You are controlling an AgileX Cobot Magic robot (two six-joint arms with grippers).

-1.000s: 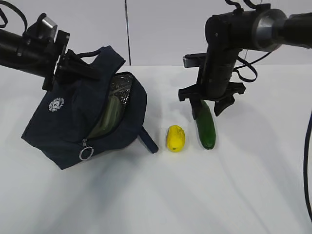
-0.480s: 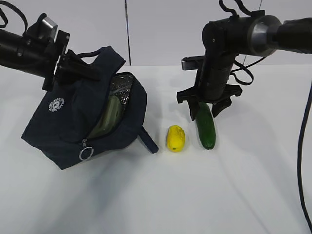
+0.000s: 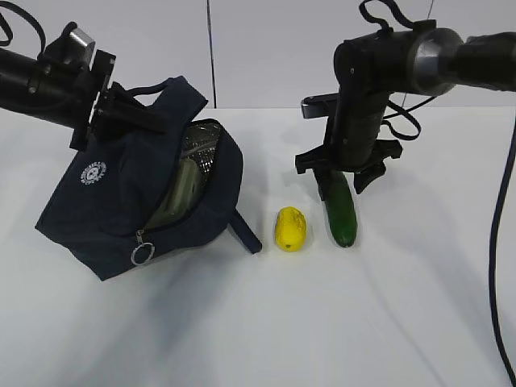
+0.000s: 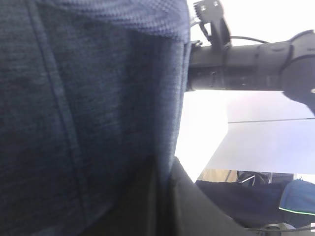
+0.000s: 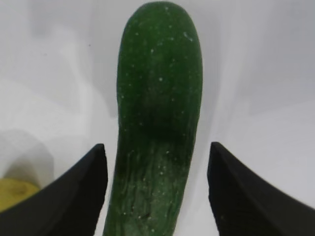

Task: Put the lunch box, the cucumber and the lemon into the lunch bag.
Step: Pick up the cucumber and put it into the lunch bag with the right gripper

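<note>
Right pincer (image 3: 341, 179) hangs with its jaws spread wide on either side of the cucumber's (image 3: 339, 211) far end, not yet pinching it; the cucumber lies on the white surface (image 3: 387, 322) with the lemon (image 3: 290, 229) just left of it. Left pincer (image 3: 133, 113) is clamped shut on the lunch bag's (image 3: 121, 201) fabric at far left, tilting the open bag, with the pale green lunch box (image 3: 184, 189) inside.

You have a plain white worktop (image 3: 258, 322) filling the lower frame, evenly lit with soft shadows. Behind it stands a pale wall (image 3: 266, 48), a dark vertical seam (image 3: 210, 52) upper left of centre.
</note>
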